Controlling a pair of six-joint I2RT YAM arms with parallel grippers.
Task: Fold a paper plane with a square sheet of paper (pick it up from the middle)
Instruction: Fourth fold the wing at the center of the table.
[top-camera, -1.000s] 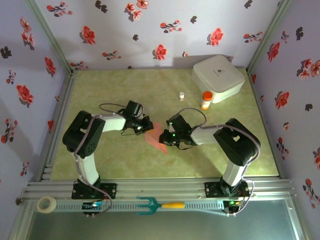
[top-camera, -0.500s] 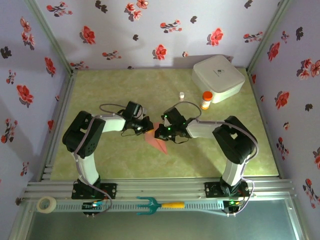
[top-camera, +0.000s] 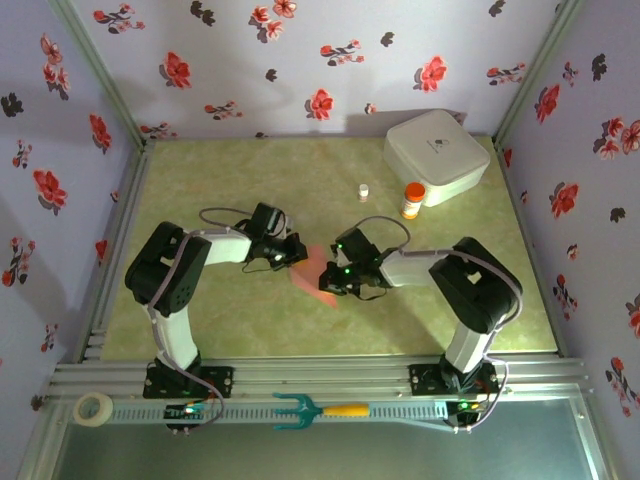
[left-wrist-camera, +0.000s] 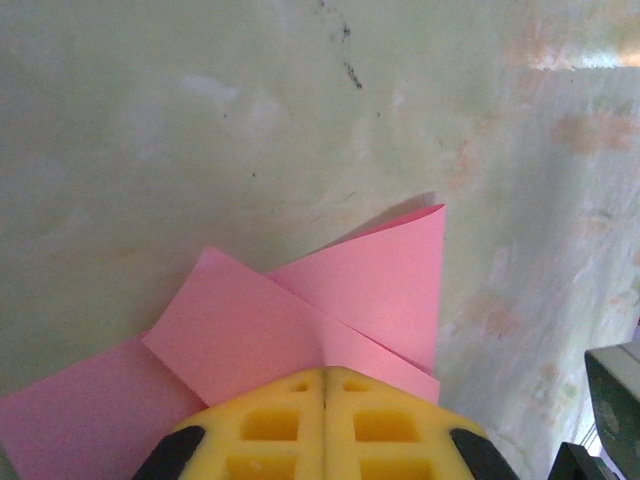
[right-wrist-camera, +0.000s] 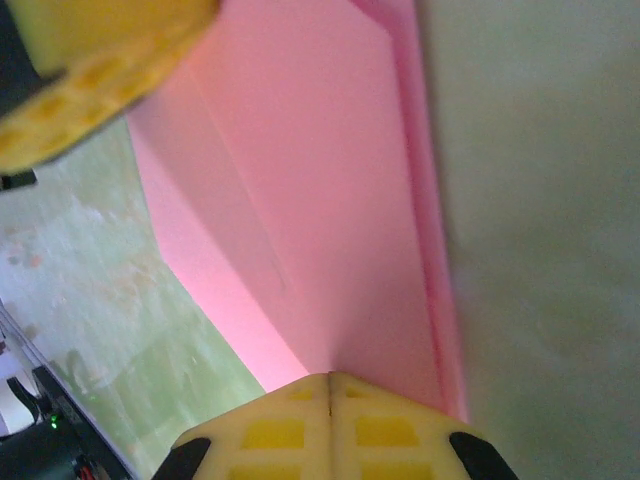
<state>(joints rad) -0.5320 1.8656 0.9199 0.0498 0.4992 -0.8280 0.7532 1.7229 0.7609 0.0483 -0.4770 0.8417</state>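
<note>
**Item 1, left gripper.** I read the jaws as together. The two yellow pads meet along a thin seam with nothing between them. The tip sits at the left edge of the pink paper, and I cannot tell whether it presses down.

**Item 2, right gripper.** The jaws are likewise together, pads flush. The tip stands on or just above the pink surface, where a crease runs up to it.

**Item 3, square sheet of paper.** It is salmon pink, partly folded, and lies on the table.
- In the left wrist view, two flaps are folded inward and overlap, and the upper right corner is slightly raised.
- In the right wrist view, a long layered fold runs along the right side, and the left gripper's yellow finger shows at the upper left over the paper's far end.
- From the top camera, the sheet lies mid-table between the two gripper tips, the left one at its left end and the right one at its right.

**Item 4, table.** It has a mottled green surface with a metal rail along the near edge.

**Item 5, white box.** It has rounded corners and sits in the far right corner, well apart from the paper.

**Item 6, orange-capped bottle.** It stands upright just in front of the box.

**Item 7, small white vial.** It stands upright to the left of the bottle.

**Item 8, teal fork.** It has a yellow handle and lies on the near rail between the arm bases.

**Item 9, tape roll.** It sits at the left end of the rail.
</note>
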